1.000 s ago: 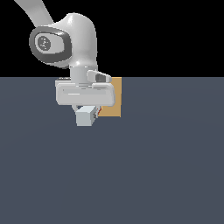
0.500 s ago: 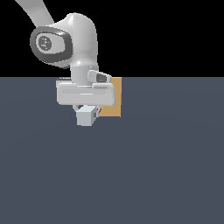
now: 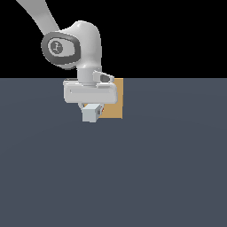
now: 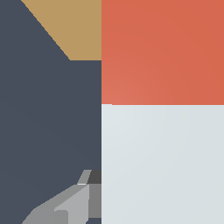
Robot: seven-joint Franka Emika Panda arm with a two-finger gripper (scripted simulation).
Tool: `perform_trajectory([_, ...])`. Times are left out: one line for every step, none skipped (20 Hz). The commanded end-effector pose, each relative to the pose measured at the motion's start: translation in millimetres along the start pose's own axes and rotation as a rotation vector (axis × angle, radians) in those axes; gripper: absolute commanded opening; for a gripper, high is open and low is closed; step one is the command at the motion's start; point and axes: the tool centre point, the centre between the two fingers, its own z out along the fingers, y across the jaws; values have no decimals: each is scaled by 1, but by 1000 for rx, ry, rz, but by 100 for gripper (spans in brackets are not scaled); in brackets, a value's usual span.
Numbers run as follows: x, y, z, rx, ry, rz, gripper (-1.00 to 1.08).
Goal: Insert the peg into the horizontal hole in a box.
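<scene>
Exterior view: the jaws (image 3: 91, 108) sit upper-centre, clamped on the peg (image 3: 90, 114), its pale end facing us, long axis running back toward the box (image 3: 113, 106). Wrist view: the peg's (image 4: 162, 109) red end points at the box (image 4: 72, 28).

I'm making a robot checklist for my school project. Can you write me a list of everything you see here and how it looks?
Surface: flat dark blue-grey floor, bare wherever it shows.
Peg: close in the wrist view, red-orange end toward the box, pale grey-white part nearer the camera; its pale end pokes out under the hand.
Box: tan-orange block, partly hidden behind the arm.
Hole: hidden, cannot tell.
Clutter: nothing seen.
Gripper: gripper low in front of the box, one grey finger beside the peg; the grip itself is not visible.
Cables: nothing seen.
Surroundings: plain black background.
</scene>
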Motion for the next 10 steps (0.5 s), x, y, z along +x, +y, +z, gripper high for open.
perform_trajectory([21,1,-2,-5,2,-1,-100])
perform_trajectory([28,1,-2,-5,2,-1,-100])
perform_trajectory([34,1,-3,-5,2,-1,-100])
perform_trajectory([40,1,-3,-5,2,-1,-100])
perform_trajectory([44,1,-3,-6,2,-1,-100])
perform_trajectory([49,2,-3,-6,2,-1,-100])
perform_trajectory([52,2,-3,-6,2,-1,-100])
perform_trajectory([55,2,-3,-6,2,-1,-100])
perform_trajectory([57,2,-3,-6,2,-1,-100])
perform_trajectory([58,2,-3,-6,2,-1,-100])
